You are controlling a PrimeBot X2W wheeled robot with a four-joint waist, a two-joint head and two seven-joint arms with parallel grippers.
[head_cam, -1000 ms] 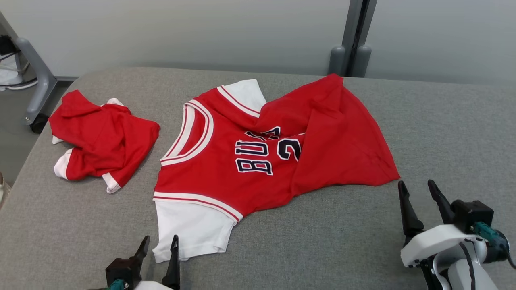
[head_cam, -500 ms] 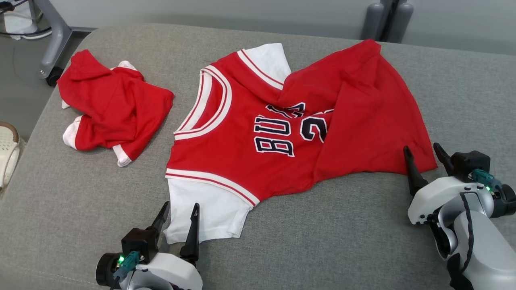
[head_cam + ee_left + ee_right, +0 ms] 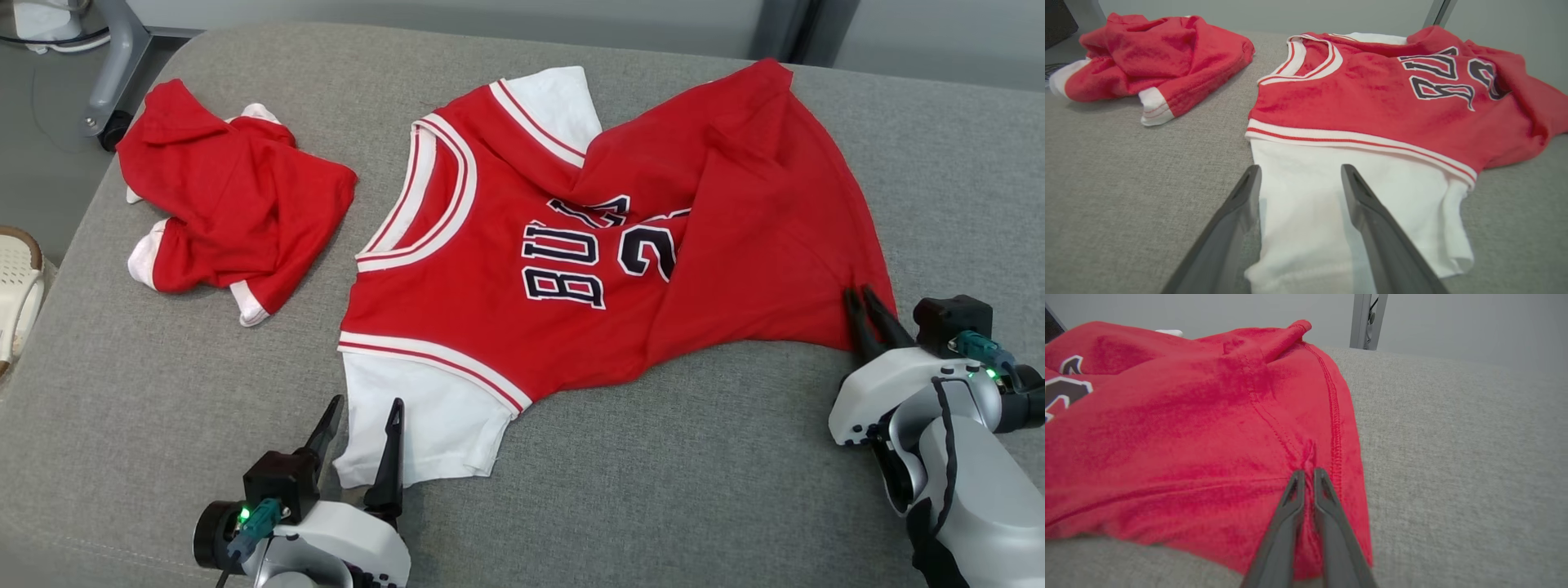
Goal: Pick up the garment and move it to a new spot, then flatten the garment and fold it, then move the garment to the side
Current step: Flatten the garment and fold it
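Observation:
The garment is a red jersey with white sleeves and dark lettering, lying rumpled on the grey cushioned surface, its right half folded over. My right gripper is shut on the garment's red hem corner, pinching a small ridge of cloth between its fingers. At the near white sleeve, my left gripper stands open. Its fingers straddle the sleeve's edge without closing on it.
Red shorts with white cuffs lie crumpled at the left of the surface. A grey wheeled stand is on the floor at the far left, and a pale shoe sits past the left edge.
The camera has tilted down and closer. My right gripper moved forward onto the red hem corner and closed on it. My left gripper stayed open at the white sleeve.

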